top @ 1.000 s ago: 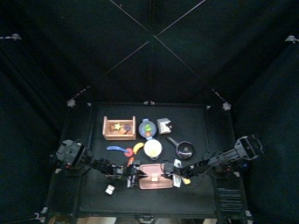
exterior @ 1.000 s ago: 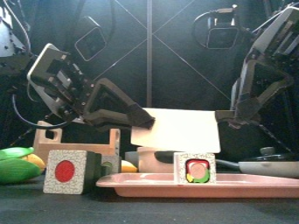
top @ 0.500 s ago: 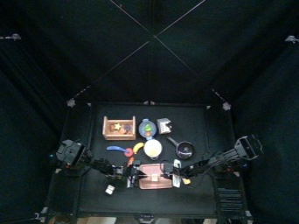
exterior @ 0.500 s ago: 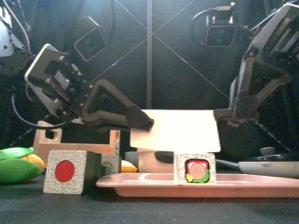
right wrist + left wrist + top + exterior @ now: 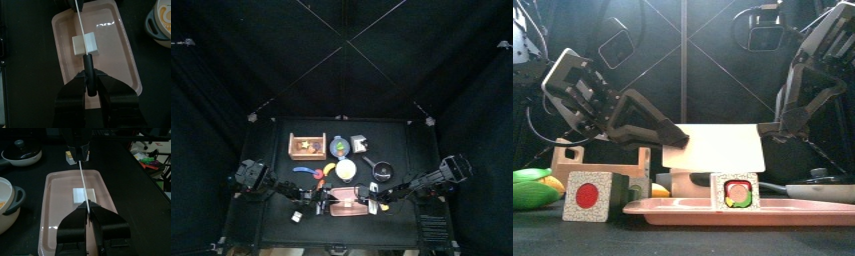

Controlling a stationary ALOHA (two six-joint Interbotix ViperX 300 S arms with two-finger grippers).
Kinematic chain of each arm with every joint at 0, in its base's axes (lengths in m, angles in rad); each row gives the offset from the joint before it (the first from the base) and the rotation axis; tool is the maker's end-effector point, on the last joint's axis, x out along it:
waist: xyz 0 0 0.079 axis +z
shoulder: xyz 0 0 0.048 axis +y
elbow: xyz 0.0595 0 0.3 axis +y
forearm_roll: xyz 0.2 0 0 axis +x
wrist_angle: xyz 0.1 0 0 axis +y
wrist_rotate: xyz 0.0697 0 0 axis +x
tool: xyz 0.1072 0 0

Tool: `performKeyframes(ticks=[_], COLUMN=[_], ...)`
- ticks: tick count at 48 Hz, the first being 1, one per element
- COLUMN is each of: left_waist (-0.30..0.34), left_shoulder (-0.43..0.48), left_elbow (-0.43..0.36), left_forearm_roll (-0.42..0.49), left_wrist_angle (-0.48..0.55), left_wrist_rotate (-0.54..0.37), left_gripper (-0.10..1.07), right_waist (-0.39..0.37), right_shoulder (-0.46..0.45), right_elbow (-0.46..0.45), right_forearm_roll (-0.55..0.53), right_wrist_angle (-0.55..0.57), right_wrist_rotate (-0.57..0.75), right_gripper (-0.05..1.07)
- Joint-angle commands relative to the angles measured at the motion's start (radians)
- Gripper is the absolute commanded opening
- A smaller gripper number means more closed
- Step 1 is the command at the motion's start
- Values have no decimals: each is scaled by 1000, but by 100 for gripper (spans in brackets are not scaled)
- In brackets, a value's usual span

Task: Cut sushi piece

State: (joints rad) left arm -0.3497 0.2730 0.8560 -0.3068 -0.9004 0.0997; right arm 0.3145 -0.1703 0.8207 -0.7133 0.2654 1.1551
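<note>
The sushi piece (image 5: 85,44) stands mid-frame on the pink tray (image 5: 113,45). The right pincer (image 5: 87,75) grips a knife (image 5: 78,20) pointing lengthwise up-frame; the left pincer (image 5: 89,213) grips the same knife (image 5: 83,183).

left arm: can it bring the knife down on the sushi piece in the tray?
Probably yes. The left gripper holds the knife directly over the sushi piece, with nothing between them.

White sushi piece (image 5: 85,44) stands upright on the pink tray (image 5: 120,60), knife blade (image 5: 79,20) above.

Left fingers (image 5: 89,209) grip a knife (image 5: 81,178) above the pink tray (image 5: 57,208).
</note>
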Motion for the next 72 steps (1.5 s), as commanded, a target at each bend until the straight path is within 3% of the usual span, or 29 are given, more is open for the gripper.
performKeyframes(ticks=[1, 21, 40, 72], left_waist=[-12, -14, -18, -25], left_shoulder=[-12, -9, -67, -35], left_elbow=[-12, -14, -8, -11], left_forearm_roll=[3, 5, 29, 25], left_wrist_angle=[-3, 2, 2, 5], left_wrist_rotate=[2, 2, 6, 2], left_gripper=[45, 45, 45, 45], right_waist=[-5, -6, 6, 8], right_shoulder=[-18, -6, -64, -17], right_elbow=[-15, -15, -25, -23], right_forearm_roll=[-3, 2, -9, -3], right_wrist_angle=[5, 18, 52, 54], right_wrist_rotate=[-2, 0, 0, 0], right_gripper=[43, 43, 43, 43])
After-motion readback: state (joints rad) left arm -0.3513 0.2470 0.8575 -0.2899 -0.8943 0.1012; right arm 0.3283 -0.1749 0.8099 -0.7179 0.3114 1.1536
